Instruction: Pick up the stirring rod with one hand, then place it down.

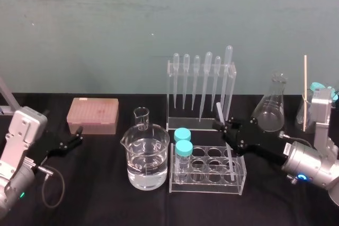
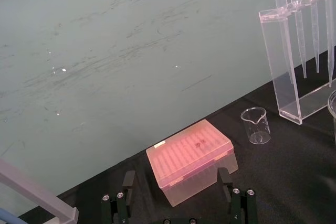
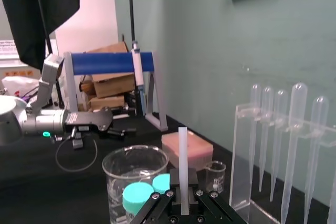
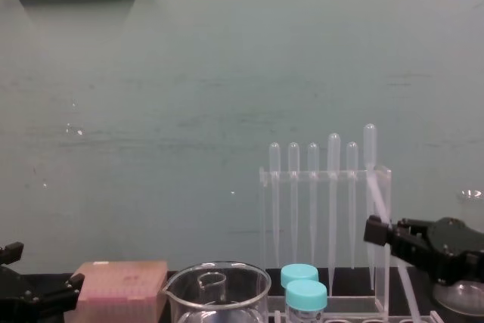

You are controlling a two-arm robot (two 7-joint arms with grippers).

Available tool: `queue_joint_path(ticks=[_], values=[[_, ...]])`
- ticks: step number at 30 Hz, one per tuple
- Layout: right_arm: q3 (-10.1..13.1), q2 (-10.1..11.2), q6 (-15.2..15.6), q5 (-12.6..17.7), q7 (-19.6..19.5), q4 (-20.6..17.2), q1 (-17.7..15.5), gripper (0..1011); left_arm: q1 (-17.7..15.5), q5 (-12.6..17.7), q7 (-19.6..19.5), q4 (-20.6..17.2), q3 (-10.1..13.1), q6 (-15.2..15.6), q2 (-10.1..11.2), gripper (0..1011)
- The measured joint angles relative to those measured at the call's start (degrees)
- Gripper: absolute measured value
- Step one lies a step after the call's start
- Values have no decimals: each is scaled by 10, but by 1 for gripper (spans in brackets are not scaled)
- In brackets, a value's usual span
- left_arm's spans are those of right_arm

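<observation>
The stirring rod (image 1: pixel 226 144) is a thin translucent-white stick, held tilted, its upper end toward the pipette rack and its lower end down among the wells of the clear tube rack (image 1: pixel 241 179). My right gripper (image 1: pixel 224 127) is shut on its upper part. In the right wrist view the rod (image 3: pixel 182 161) stands between the shut fingers of the right gripper (image 3: pixel 182 205). The chest view shows the rod (image 4: pixel 382 206) slanting past the right gripper (image 4: pixel 378 232). My left gripper (image 1: pixel 76 140) rests open at the left, near the pink box; its fingers (image 2: pixel 127 178) stand wide apart.
A water-filled beaker (image 1: pixel 147 160), a small beaker (image 1: pixel 141 118) and two teal-capped tubes (image 1: pixel 183 142) stand beside the rod. Behind are the pipette rack (image 1: pixel 201 91), a conical flask (image 1: pixel 270 107) and a pink tip box (image 1: pixel 92 115). A wooden stick (image 1: pixel 305 86) stands far right.
</observation>
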Motion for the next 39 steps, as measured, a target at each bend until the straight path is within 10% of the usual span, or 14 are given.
queue_joint_path(ticks=[25,39], values=[[-14,-2,13,-14,-2,18,12,75,0,0,0,0,0,0,0,1000],[-13,-2,12,-14,-2,17,11,488,0,0,0,0,0,0,0,1000]])
